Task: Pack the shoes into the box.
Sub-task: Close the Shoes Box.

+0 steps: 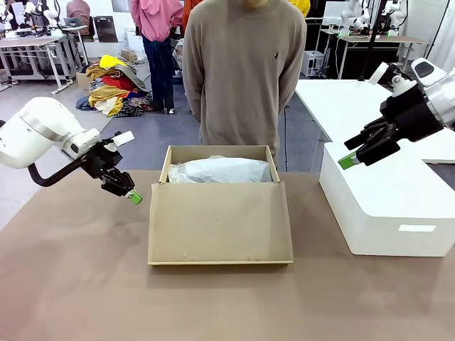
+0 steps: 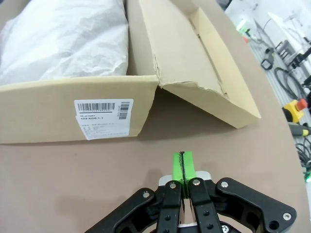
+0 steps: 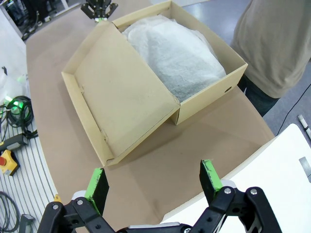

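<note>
The tan cardboard box (image 1: 220, 224) sits mid-table, its hinged lid (image 3: 121, 92) folded out toward me. White tissue paper (image 1: 222, 170) bulges inside it, and the shoes are hidden. My left gripper (image 1: 132, 195) hovers shut just left of the box, empty. In the left wrist view its green pads (image 2: 183, 167) press together, pointing at the box's labelled side wall (image 2: 63, 107). My right gripper (image 1: 348, 160) hangs open to the right of the box, above the white block. In the right wrist view, nothing lies between the spread fingers of the right gripper (image 3: 153, 182).
A large white block-shaped box (image 1: 384, 206) stands on the table's right side. A person (image 1: 245, 71) stands at the far edge behind the box, hands out of sight. Bare brown tabletop (image 1: 85, 284) stretches in front and to the left.
</note>
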{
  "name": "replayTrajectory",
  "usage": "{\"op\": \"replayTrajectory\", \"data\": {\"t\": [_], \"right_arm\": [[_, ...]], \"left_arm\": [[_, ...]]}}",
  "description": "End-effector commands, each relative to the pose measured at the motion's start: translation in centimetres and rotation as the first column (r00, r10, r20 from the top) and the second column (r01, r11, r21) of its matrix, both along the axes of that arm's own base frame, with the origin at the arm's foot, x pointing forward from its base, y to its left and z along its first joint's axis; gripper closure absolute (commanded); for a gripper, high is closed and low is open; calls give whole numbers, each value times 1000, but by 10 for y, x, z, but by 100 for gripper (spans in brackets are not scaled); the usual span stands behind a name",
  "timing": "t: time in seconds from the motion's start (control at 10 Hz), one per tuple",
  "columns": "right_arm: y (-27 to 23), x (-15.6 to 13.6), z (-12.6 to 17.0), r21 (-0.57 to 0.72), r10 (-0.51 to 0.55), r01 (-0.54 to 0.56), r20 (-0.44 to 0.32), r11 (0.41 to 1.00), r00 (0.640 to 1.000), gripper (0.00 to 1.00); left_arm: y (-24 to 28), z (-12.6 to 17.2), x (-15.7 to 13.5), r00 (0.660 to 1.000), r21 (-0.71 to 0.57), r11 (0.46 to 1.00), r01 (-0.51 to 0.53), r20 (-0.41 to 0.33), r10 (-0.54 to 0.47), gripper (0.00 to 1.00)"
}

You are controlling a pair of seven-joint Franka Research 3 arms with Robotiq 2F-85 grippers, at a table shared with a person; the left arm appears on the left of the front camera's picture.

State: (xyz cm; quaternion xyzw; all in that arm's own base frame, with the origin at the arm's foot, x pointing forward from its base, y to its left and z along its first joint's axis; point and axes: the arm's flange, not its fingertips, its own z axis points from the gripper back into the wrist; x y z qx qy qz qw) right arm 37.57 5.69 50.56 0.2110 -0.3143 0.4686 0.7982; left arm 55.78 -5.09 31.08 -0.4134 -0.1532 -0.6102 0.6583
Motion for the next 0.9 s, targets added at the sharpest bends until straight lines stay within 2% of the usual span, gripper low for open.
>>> {"op": "replayTrajectory", "data": {"t": [0.0,0.8], "right_arm": [[0,4,-1,25,22,-23,26,999,999,0],[0,4,-1,25,22,-23,26,999,999,0]], "left_arm": [[-3,-8,-6,999,-46,999,-17,28,18,100],[-27,-40,-11,1000,-106,994,-28,-14,26,100]]}}
